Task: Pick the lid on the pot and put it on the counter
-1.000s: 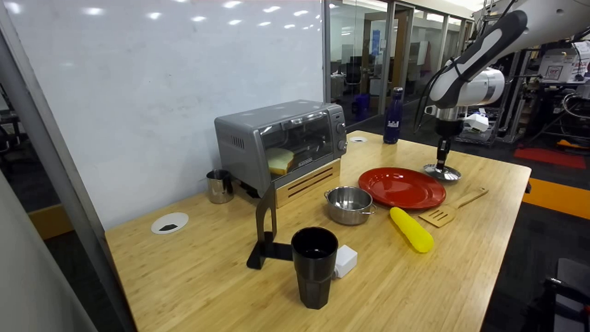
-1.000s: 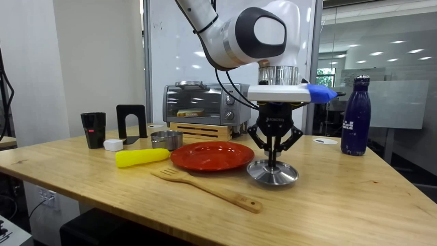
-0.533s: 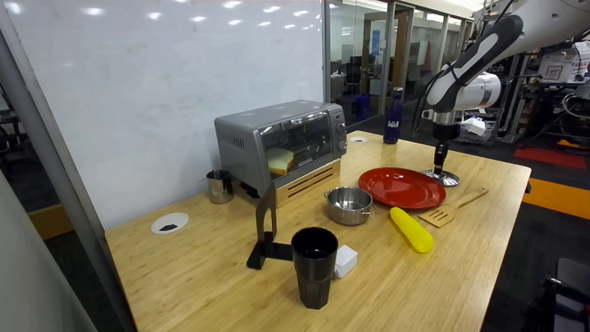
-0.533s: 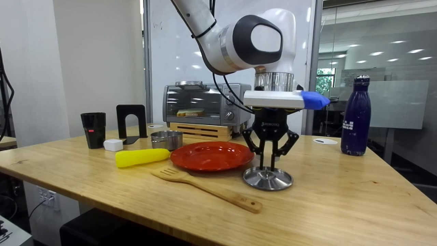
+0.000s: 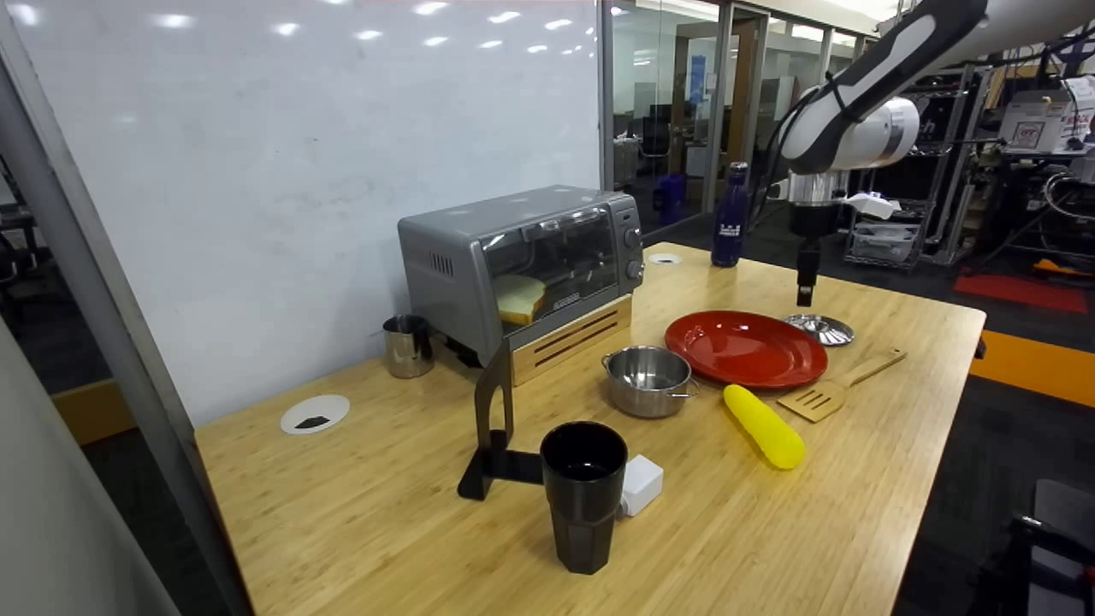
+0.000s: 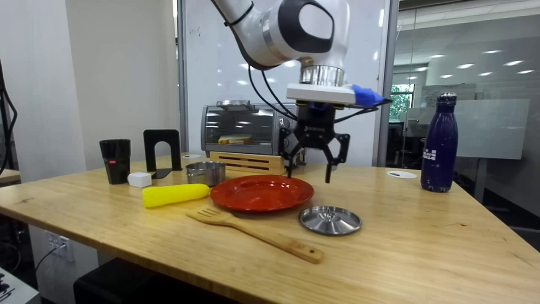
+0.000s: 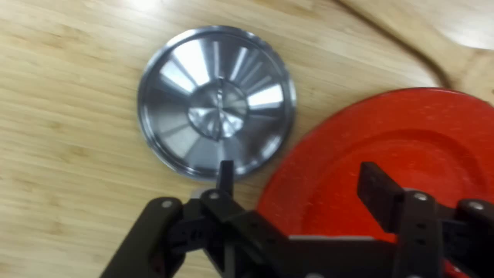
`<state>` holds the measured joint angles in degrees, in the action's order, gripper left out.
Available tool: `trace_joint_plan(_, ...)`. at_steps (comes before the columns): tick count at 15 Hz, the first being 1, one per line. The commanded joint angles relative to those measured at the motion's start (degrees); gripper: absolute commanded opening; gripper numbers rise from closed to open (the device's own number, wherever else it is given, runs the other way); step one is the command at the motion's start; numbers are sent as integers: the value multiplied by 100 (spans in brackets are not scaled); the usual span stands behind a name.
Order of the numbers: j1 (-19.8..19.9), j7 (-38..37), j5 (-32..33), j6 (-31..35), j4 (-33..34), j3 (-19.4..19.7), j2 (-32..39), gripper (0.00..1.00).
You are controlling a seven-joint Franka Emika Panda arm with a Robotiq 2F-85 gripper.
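The round silver lid (image 6: 330, 220) lies flat on the wooden counter (image 6: 400, 253), its handle facing up, in both exterior views. In the wrist view the lid (image 7: 218, 108) sits just beside the red plate, with a thin strip of wood between them. My gripper (image 6: 309, 177) hangs in the air above the counter, higher than the lid and over towards the plate. Its jaws stand wide apart and nothing is between the fingers (image 7: 227, 175). The silver pot (image 5: 648, 385), uncovered and seemingly with nothing in it, stands on the far side of the plate from the lid.
A red plate (image 5: 744, 351) lies between lid and pot. Near it are a wooden spatula (image 6: 261, 234) and a yellow object (image 6: 175, 195). A toaster oven (image 5: 522, 257), a black cup (image 5: 583, 496), a black stand (image 6: 163, 150) and a blue bottle (image 6: 440, 143) also stand on the counter.
One second ago the gripper was shut on the lid's handle. It lowered the lid, opened around the handle, then rose off it towards the plate side. The lid stays on the counter.
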<state>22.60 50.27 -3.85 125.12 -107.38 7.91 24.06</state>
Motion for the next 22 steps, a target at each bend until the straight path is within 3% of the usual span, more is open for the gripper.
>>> trace_joint_plan(1, -418, 220, 345, -1189, 89, -209, -729, 100)
trace_joint_plan(4, -1010, 94, 842, -1569, 459, -421, -953, 100)
trace_joint_plan(10, -1949, 93, 1202, -1061, 1179, -973, -564, 100)
trace_joint_plan(14, -2432, -701, 1171, -984, 1317, -1217, -472, 100)
trace_joint_plan(18, -2771, -1995, 1138, -1324, 1408, -1325, -461, 100)
trace_joint_plan(22, -2900, -2328, 1070, -1483, 1150, -1542, -760, 100)
